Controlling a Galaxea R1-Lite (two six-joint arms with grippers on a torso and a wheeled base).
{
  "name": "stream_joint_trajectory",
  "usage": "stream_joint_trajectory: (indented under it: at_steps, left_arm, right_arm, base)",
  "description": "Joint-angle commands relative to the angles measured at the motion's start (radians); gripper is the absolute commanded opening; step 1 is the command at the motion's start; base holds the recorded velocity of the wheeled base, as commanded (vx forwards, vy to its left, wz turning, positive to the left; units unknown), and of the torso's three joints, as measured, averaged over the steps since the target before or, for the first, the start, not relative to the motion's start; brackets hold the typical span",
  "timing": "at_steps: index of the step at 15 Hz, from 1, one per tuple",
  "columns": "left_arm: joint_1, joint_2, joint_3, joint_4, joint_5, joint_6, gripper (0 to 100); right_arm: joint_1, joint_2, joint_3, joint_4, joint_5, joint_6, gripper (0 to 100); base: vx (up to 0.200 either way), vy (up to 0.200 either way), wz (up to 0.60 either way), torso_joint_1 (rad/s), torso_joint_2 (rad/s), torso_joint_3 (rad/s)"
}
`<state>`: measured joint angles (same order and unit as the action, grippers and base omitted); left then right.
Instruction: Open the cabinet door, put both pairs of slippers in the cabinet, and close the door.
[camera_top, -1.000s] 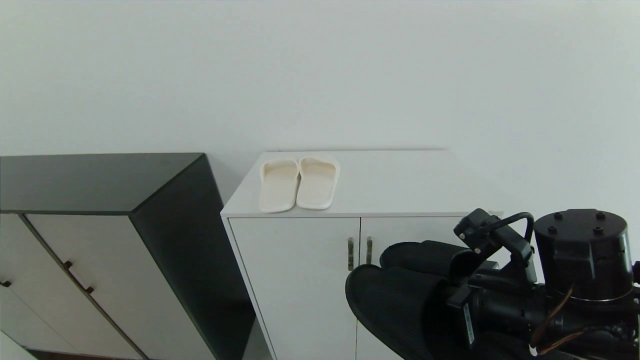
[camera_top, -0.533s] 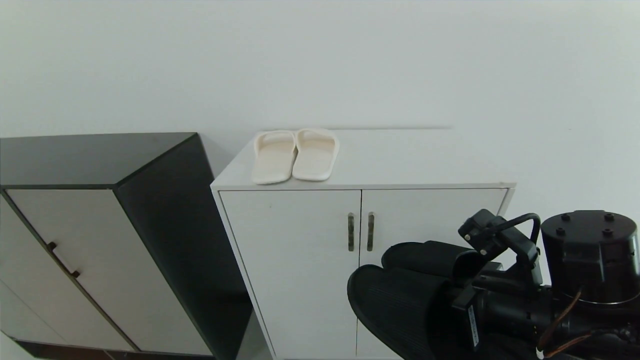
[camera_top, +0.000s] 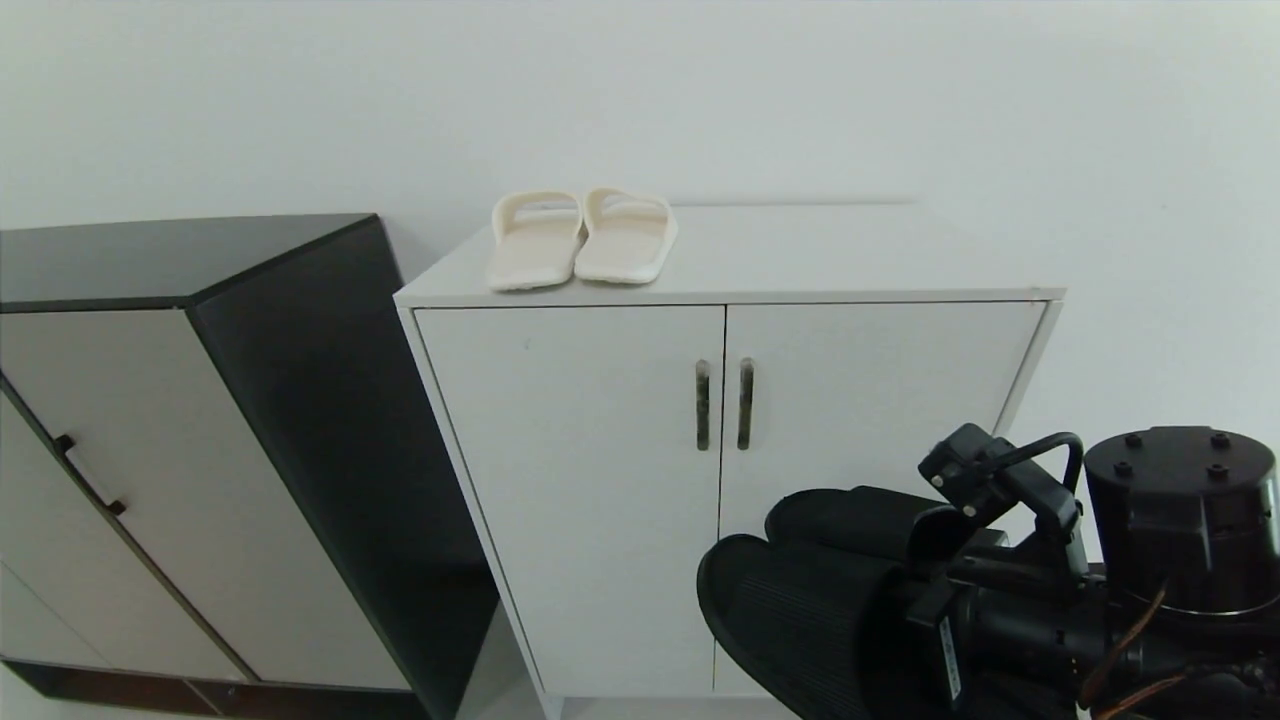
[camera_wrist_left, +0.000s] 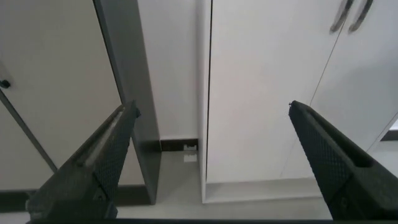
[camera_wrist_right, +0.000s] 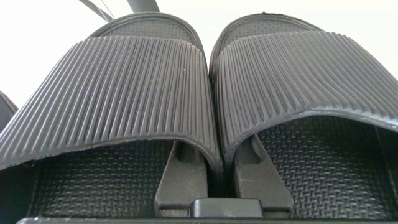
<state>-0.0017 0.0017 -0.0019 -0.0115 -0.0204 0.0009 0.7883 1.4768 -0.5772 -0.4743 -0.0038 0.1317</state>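
**Finding 1, change of view.** Over the last second the whole head view has shifted. The white cabinet (camera_top: 600, 480) now sits higher in the frame and more of its front shows. That is the camera moving, not the furniture. The right arm and its load hold nearly the same place at lower right.

**Finding 2, task items.** The cream slippers (camera_top: 580, 240) lie side by side on the cabinet top, toward its left end, in the upper centre of the frame. The black slippers (camera_top: 810, 590) are carried at lower right, in front of the right-hand door and apart from it.

**Finding 3, end effectors.**
- The right end effector (camera_wrist_right: 216, 165) has one finger inside each black slipper and pinches their adjoining side walls together.
- The left end effector (camera_wrist_left: 211, 155) is spread and holds nothing. It faces the lower front of the white cabinet and the gap beside the dark cabinet (camera_top: 300, 400).

**Finding 4, status.** Both doors are shut, and the two handles (camera_top: 724, 404) meet at centre frame. Judgement: the opening step is not yet done. The lower view suits work at door height. The free left end effector looks the likely one to take a handle, since the right is loaded.
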Motion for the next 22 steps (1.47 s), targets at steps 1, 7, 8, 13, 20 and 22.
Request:
stream_joint_trajectory:
  at_steps: [1,7,8,13,20,22]
  left_arm:
    - [-0.003,0.021,-0.070,-0.024,-0.012,-0.007,100]
    - [-0.043,0.623,-0.262,-0.314,-0.288,-0.038,100]
    - [-0.067,0.750,-0.271,-0.407,-0.309,-0.041,100]
    - [-0.389,1.028,-0.417,-0.515,-0.299,-0.168,100]
    - [-0.663,1.373,-0.739,-0.538,-0.271,-0.173,100]
    - [-0.692,1.477,-0.859,-0.536,-0.273,-0.171,100]
  right_arm:
    - [0.002,-0.009,0.002,-0.004,-0.001,0.000,0]
    - [0.003,-0.010,0.023,-0.010,0.001,0.000,0]
    - [0.003,-0.007,0.025,-0.018,0.001,0.000,0]
    - [0.003,-0.009,0.033,-0.018,0.001,-0.001,0]
    - [0.002,-0.004,0.033,-0.018,0.002,-0.001,0]
    - [0.002,0.002,0.046,-0.023,0.007,-0.001,0]
  base:
    - [0.000,0.000,0.00,-0.129,0.46,0.339]
    - [0.000,0.000,0.00,-0.098,0.45,0.356]
    - [0.000,0.000,0.00,-0.036,0.46,0.393]
    - [0.000,0.000,0.00,-0.015,0.27,0.249]
    - [0.000,0.000,0.00,0.000,0.00,0.000]
    - [0.000,0.000,0.00,0.000,0.00,0.000]
